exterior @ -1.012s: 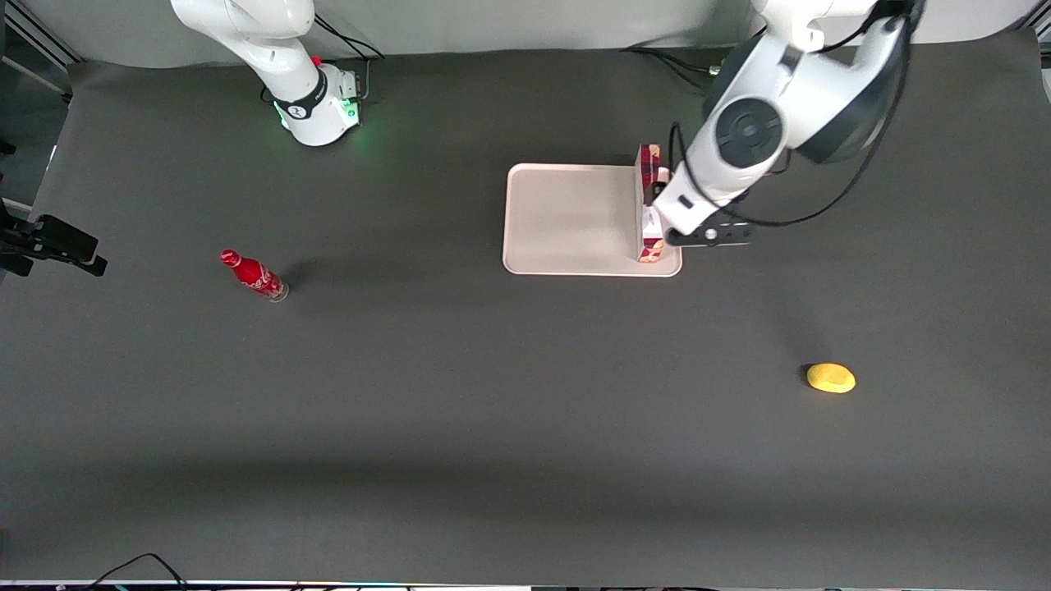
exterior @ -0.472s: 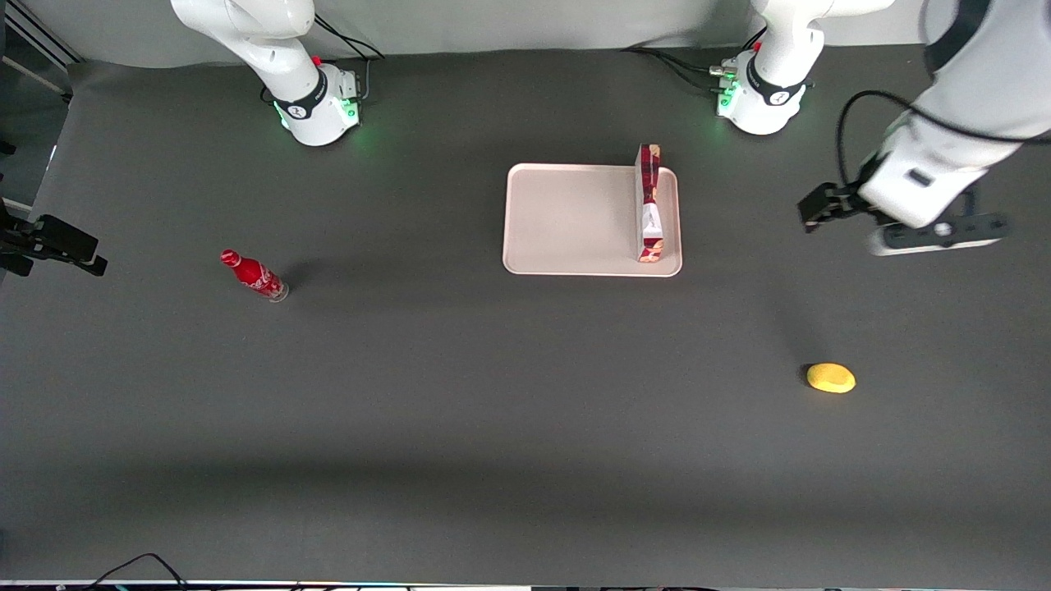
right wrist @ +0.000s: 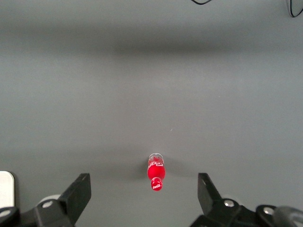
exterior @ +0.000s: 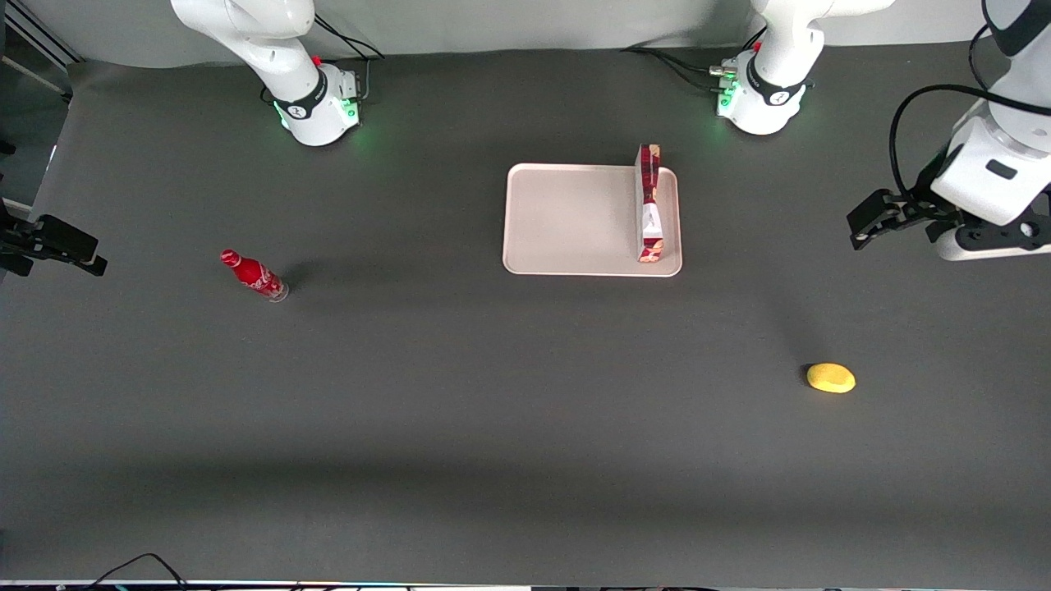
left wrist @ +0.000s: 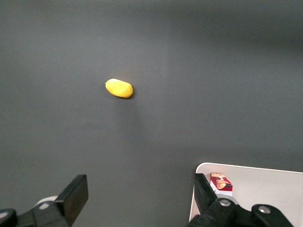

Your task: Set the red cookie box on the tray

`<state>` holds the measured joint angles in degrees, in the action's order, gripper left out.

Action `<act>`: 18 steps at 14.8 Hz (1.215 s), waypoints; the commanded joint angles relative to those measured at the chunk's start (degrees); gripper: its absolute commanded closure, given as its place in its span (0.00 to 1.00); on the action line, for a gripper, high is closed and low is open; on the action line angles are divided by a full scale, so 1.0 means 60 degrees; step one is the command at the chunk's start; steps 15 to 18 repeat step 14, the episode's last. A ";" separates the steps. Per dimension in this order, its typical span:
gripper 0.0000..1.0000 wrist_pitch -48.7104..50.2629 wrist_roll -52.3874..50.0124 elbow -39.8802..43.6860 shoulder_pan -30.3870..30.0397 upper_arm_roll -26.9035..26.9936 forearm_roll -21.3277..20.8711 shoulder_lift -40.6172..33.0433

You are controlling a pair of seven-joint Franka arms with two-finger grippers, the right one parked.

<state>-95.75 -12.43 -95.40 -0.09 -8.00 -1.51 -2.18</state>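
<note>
Dark red with white panels, the red cookie box (exterior: 649,207) stands on its long narrow edge on the tray (exterior: 575,220), along the tray's short side that lies toward the working arm's end of the desk (exterior: 460,427). Its length runs nearly the whole of that short side, and nothing grips it. The pale pinkish-white tray lies flat on the dark grey desk between the two arm bases. The gripper (exterior: 864,220) hangs above bare desk well apart from the tray, toward the working arm's end. Its fingers (left wrist: 75,194) are spread wide with nothing between them, as the left wrist view shows, where a corner of the tray (left wrist: 251,182) and one end of the box (left wrist: 220,183) also appear. A yellow lemon-shaped thing (exterior: 831,377) lies on the desk nearer to the front camera than the gripper. A small red bottle (exterior: 254,276) with white lettering stands toward the parked arm's end, well apart from the tray.
</note>
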 commanded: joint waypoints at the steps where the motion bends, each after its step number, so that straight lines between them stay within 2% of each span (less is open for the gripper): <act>1: 0.00 -0.0067 0.0358 0.0241 0.0147 0.0191 -0.0289 0.0187; 2: 0.00 -0.0067 0.0373 0.0256 0.0132 0.0162 -0.0551 0.0187; 4: 0.00 -0.0067 0.0402 0.0270 0.0132 0.0161 -0.0627 0.0187; 18: 0.00 -0.0461 0.0753 0.0681 0.0162 0.0073 -0.0510 0.0392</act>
